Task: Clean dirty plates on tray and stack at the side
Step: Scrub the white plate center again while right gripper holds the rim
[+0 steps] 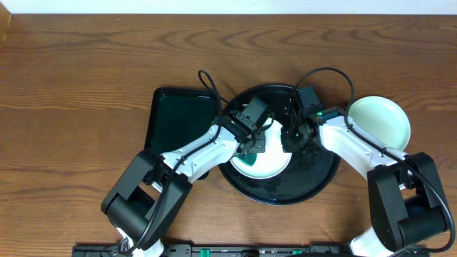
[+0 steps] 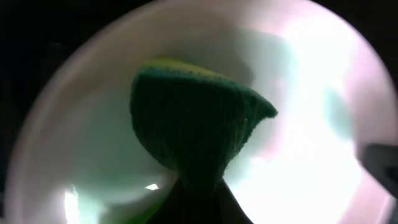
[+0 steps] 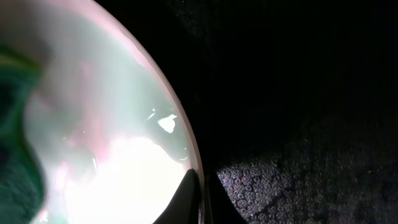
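A pale plate (image 1: 275,158) lies on the round black tray (image 1: 307,178). My left gripper (image 1: 251,143) is shut on a green sponge with a yellow edge (image 2: 193,118), which presses on the inside of the plate (image 2: 311,93). My right gripper (image 1: 291,139) is shut on the plate's right rim; in the right wrist view one fingertip (image 3: 186,199) is inside the plate (image 3: 112,124) and the other is outside, over the tray (image 3: 298,155). A mint-green plate (image 1: 378,121) rests on the table to the right of the tray.
A rectangular dark green tray (image 1: 178,121) lies just left of the black tray, under my left arm. Bare wooden table (image 1: 71,86) extends to the left and back. Both arms crowd over the tray's middle.
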Robot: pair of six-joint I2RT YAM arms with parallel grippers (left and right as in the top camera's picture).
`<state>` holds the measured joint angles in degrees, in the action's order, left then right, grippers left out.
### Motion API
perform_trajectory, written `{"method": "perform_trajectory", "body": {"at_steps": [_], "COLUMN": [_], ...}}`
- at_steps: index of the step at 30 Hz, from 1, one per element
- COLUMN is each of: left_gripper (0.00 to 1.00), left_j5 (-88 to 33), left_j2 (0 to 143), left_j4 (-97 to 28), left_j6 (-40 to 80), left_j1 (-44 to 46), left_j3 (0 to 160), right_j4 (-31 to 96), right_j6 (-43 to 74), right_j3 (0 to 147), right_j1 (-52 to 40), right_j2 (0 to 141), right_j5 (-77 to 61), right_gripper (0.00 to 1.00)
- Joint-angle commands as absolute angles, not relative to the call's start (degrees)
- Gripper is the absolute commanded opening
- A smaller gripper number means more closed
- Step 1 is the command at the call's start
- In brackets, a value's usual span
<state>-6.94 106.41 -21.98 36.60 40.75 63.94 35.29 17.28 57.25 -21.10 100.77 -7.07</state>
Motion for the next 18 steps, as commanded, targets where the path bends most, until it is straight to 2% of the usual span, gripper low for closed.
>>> {"method": "perform_trajectory", "body": {"at_steps": [1, 13, 18], "left_gripper": [0.08, 0.08, 0.07], "left_j5": [-18.24, -21.65, -20.78], "left_j2": [108.68, 108.03, 104.92], "left_j4": [-20.40, -17.02, -17.08], "left_j6": [39.51, 39.57, 35.31], "left_j1": [42.89, 44.05, 44.05], "left_j3": [63.22, 63.29, 63.35], "right_j4": [35.33, 35.38, 35.38], "right_j6": [16.64, 16.64, 16.67], "right_j3": [57.95, 57.95, 57.95], "right_j1": [-21.85, -21.85, -21.85], "right_j2": [100.40, 100.40, 100.40], "right_j5": [-9.50, -9.50, -9.50], "right_gripper": [0.02, 0.02, 0.03]}}
